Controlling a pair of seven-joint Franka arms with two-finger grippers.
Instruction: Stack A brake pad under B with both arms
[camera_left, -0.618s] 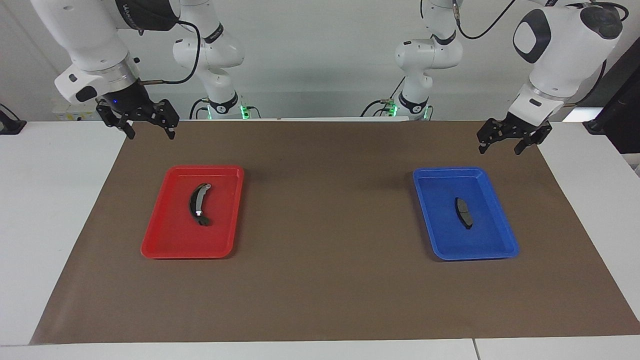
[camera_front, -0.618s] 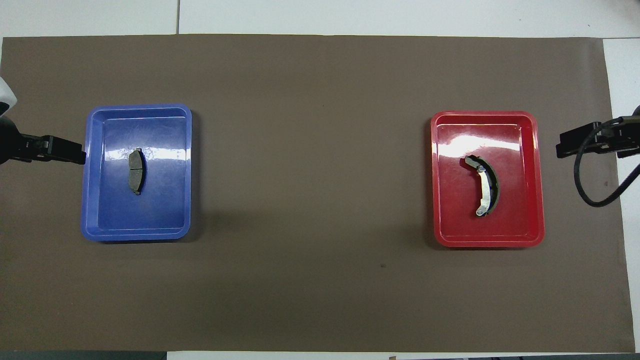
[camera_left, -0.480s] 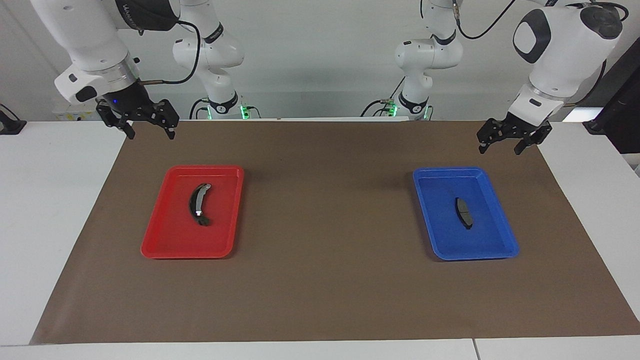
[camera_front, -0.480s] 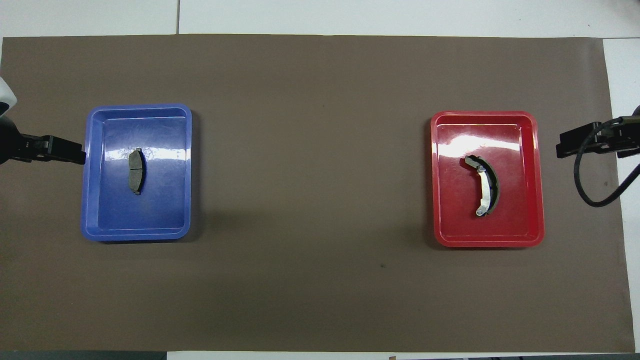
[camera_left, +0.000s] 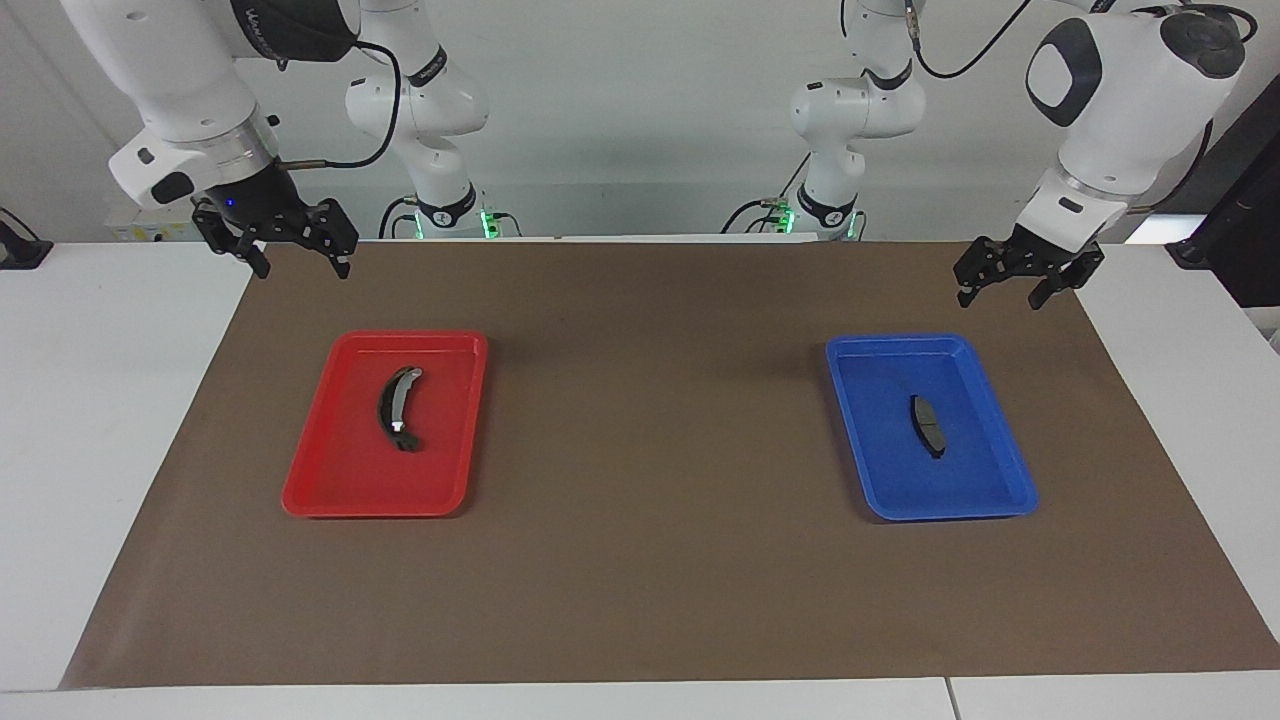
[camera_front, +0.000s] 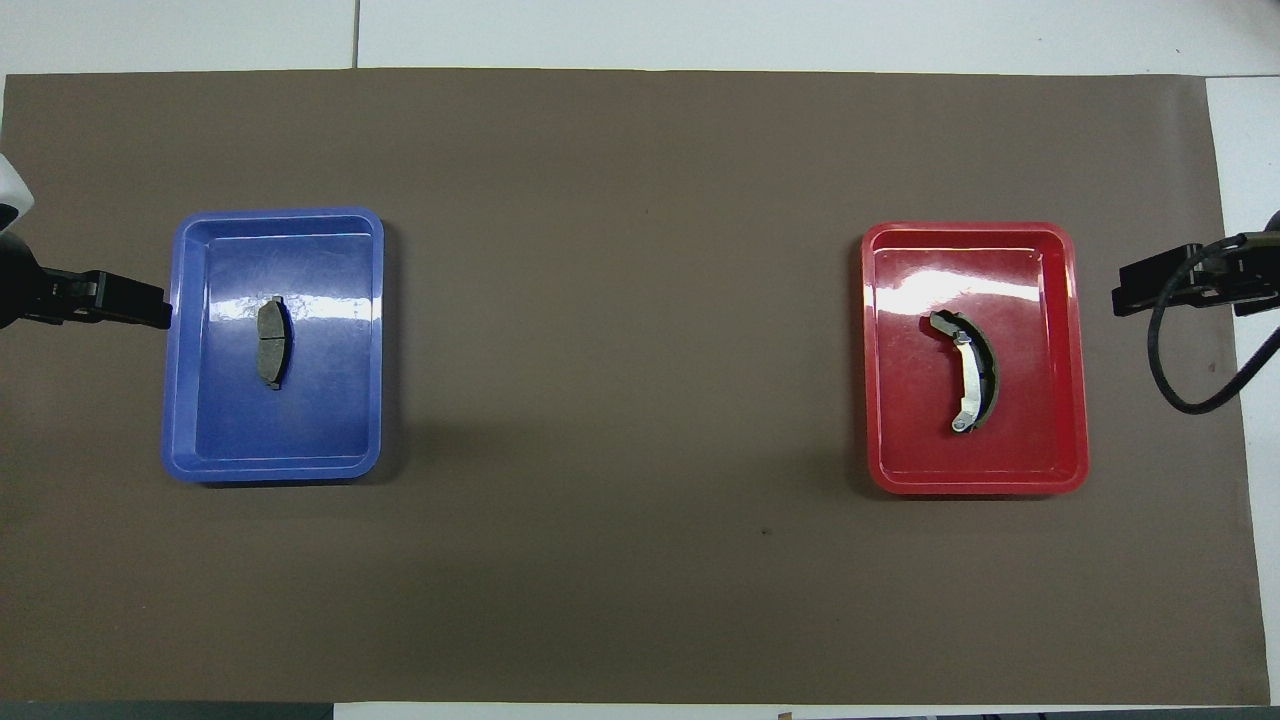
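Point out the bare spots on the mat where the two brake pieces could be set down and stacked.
The widest bare patch of the brown mat lies between the blue tray, holding the A brake pad, and the red tray, holding B. Strips nearer to and farther from the robots than both trays are also bare. Each tray floor has spare room.

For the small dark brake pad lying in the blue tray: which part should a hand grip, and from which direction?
Probably from straight above: the small, flat, dark grey brake pad lies alone mid-floor of the blue plastic tray, clear of the walls. Close the fingers across its narrow width near the centre groove. The left hand is open and closest.
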